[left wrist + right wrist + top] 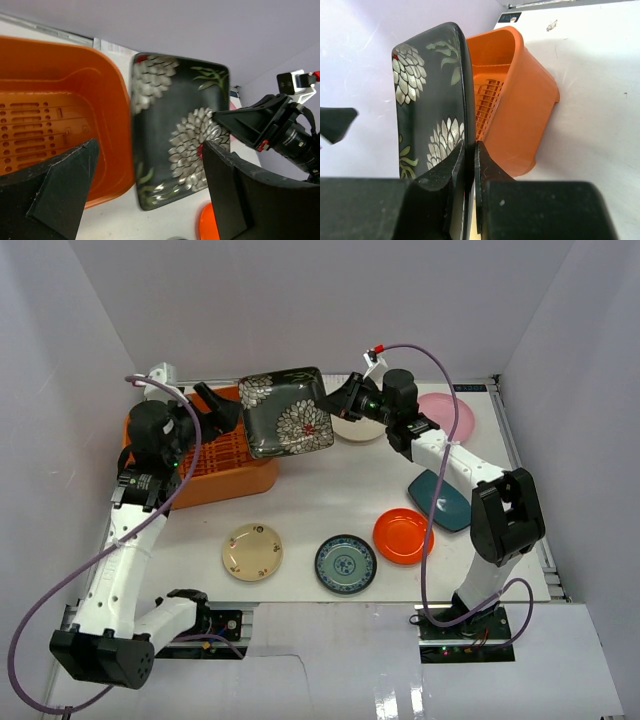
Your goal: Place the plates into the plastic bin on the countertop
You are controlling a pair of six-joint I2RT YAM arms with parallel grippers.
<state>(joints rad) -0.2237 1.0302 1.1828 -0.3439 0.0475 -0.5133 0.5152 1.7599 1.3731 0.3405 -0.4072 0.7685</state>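
nearest the arm bases, a beige plate (252, 551), a blue-patterned plate (345, 564) and a red-orange plate (403, 536) lie in a loose row on the tabletop (320, 495), with a teal square plate (440, 500) just behind them on the right. none of these is in the bin.

further back, the left gripper (212, 405) hangs over the orange plastic bin (230, 485) with its fingers wide apart and nothing between them. the bin's slotted floor looks bare in the left wrist view.

the right gripper (469, 150) is pinched together on one edge of the black floral plate (288, 412). it holds the plate tilted steeply, at the bin's right end and partly over the rim. i cannot tell whether the plate touches the rim. behind the right wrist sit a cream plate (357, 427) and a pink plate (447, 415).

the hold is a thin pinch on one rim of a wide, glossy dish, so the plate's weight could make it pivot or slide out. if it is lowered from here, its lower edge may catch the bin's wall or rolled rim and knock the bin aside. let go too early, it could land propped on the rim or drop outside. the two grippers are close, and a sideways move could bump the plate against the left fingers.
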